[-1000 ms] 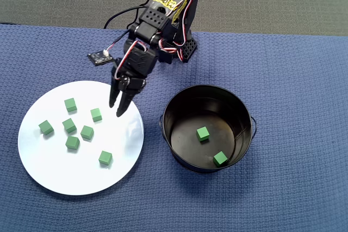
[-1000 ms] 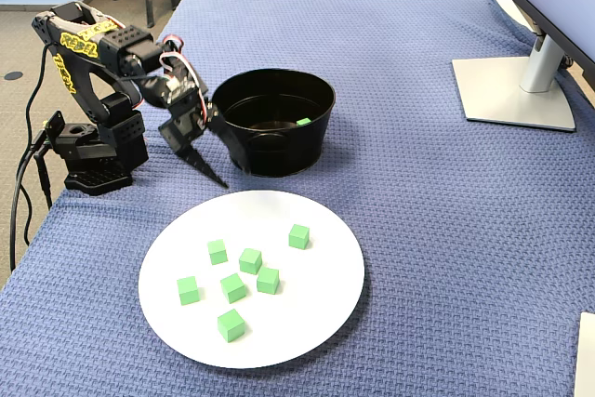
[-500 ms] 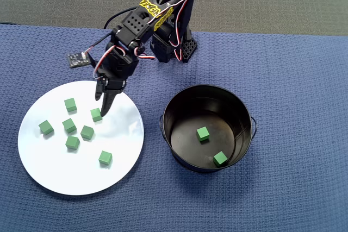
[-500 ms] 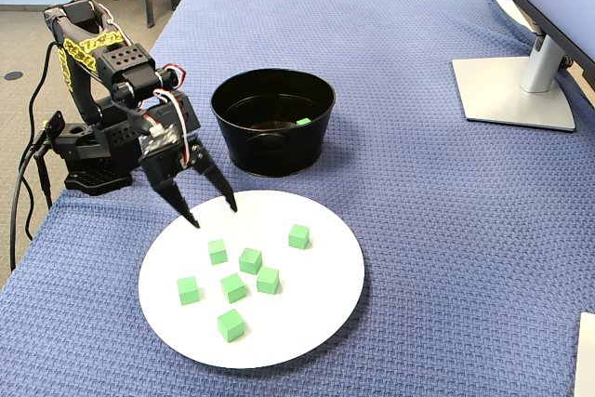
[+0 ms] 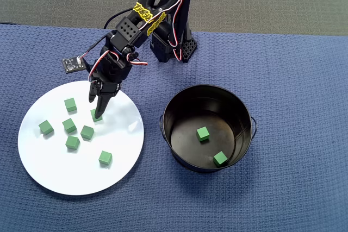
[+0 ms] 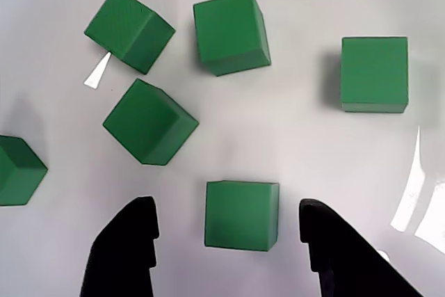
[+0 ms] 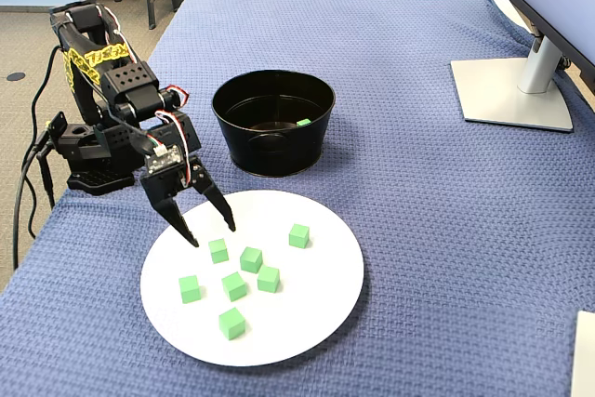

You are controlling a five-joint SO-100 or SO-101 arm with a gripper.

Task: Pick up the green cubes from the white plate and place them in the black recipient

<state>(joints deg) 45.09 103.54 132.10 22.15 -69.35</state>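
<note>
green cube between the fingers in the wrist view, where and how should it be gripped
Grip the green cube on its two flat side faces, coming straight down from above. The open gripper already straddles it, its sides sit roughly square to the fingers, and the neighbouring cubes on the white plate stand clear.

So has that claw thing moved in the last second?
Yes. The gripper swung away from the black pot, further over the white plate, above a green cube.

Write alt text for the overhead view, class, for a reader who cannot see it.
An open black claw hovers over one of seven green cubes on a white plate. To the right, a black pot on the blue cloth holds two more cubes.
</note>
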